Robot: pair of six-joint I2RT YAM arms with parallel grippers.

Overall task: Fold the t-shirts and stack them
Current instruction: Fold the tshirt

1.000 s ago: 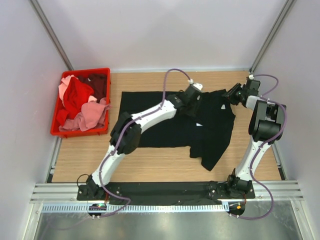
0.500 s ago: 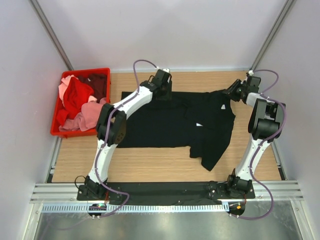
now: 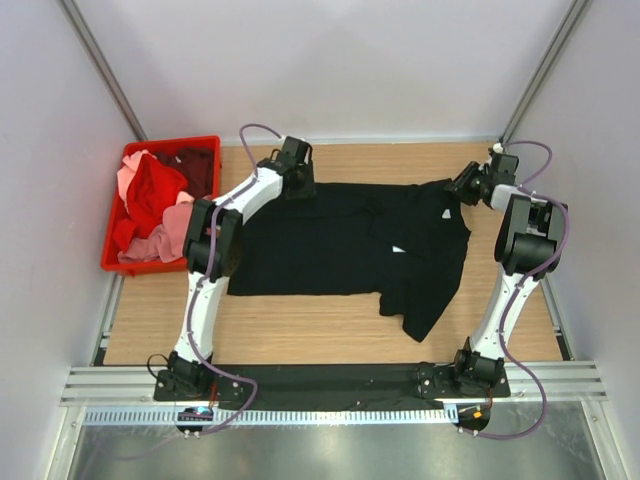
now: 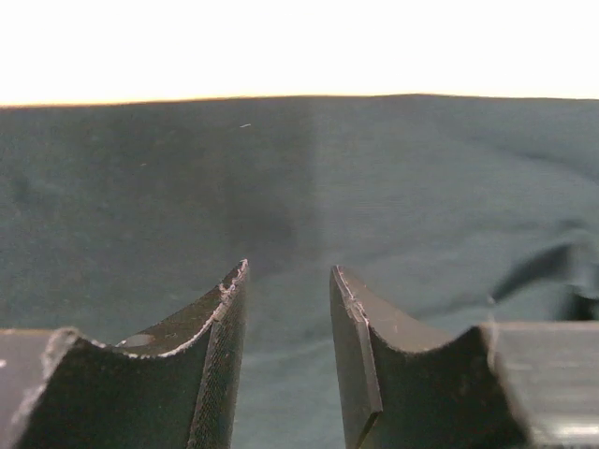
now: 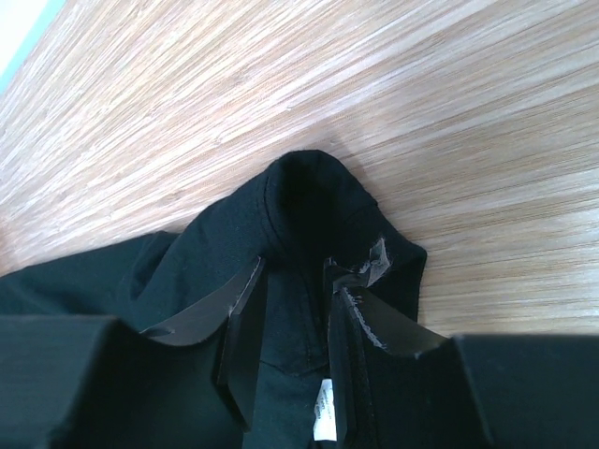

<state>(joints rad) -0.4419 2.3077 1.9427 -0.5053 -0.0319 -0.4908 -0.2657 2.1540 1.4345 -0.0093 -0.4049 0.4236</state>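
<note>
Black t-shirt [image 5: 187,271] lies bunched between right tool [image 5: 292,323] fingers.

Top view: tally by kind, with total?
Black t-shirt spread on the table: 1
Red crate of red, pink and maroon shirts, too bunched to count separately: 1
Robot arms: 2, left gripper, right gripper
Total: 4

Black shirt [image 4: 299,206] partly covered by left arm; label [image 5: 325,412] text unreadable.

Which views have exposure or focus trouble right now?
Left wrist: the strip above the black t-shirt is blown out to white, and the fingers are soft. Right wrist: sharp wood grain on the table, slight glare. Top external: evenly lit, no blur.
</note>
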